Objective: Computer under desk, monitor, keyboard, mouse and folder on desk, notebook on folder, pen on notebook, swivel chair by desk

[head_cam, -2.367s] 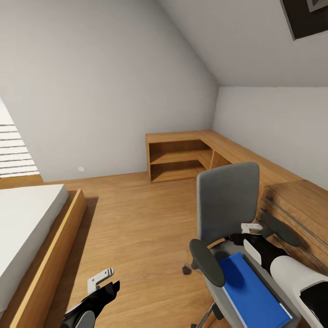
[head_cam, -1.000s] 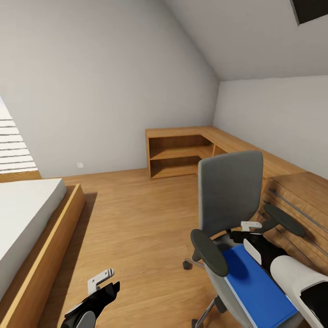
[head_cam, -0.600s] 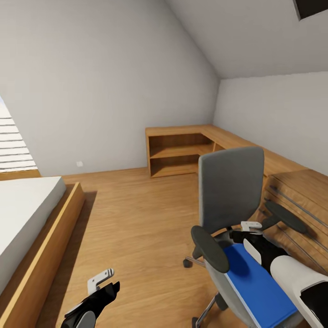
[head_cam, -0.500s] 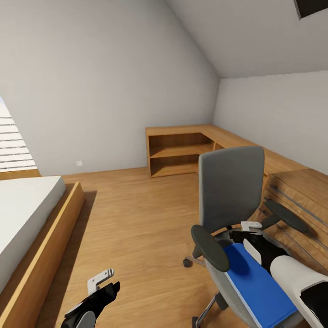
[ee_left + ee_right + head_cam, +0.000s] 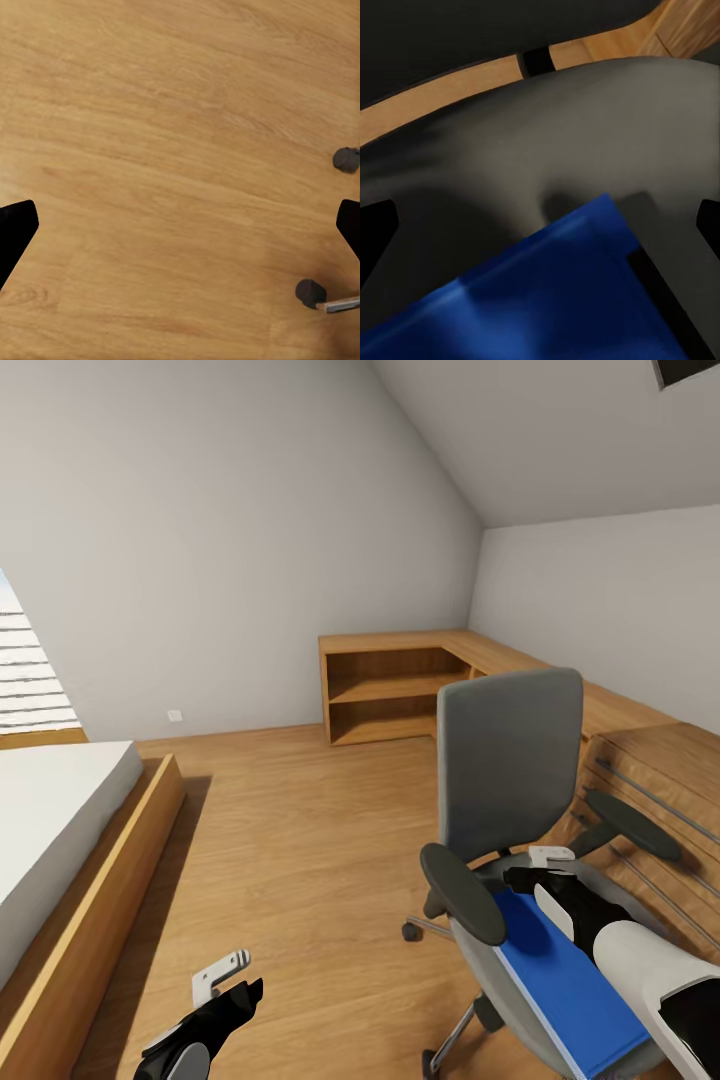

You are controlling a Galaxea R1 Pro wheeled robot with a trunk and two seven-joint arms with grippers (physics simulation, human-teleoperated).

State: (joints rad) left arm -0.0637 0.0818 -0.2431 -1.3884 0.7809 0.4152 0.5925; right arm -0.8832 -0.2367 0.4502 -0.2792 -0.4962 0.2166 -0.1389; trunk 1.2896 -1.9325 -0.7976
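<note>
Head view: swivel chair stands on the wood floor, close to a run of wooden drawers at the room's right side. Blue folder lies flat on the chair seat. Right gripper hovers over the folder's far edge, near the backrest; from here I cannot tell how its fingers stand. Left gripper hangs low over bare floor, well apart from the chair. Corner counter with open shelves sits along the far wall. Bed at the left.

Left wrist view: floorboards, two chair casters at one side. Dark fingertips sit at opposite edges of the frame, so the left gripper is spread wide, holding nothing.

Right wrist view: folder's corner on the grey seat, just beyond the gripper. Fingertips at opposite frame edges: spread wide, nothing between them.

Risks, as judgement: folder is thin and flat on a padded seat, so a top-down pinch may slide off or just push it. Chair rolls and swivels; pressing down or sideways could move it away. The armrest crowds the approach.
</note>
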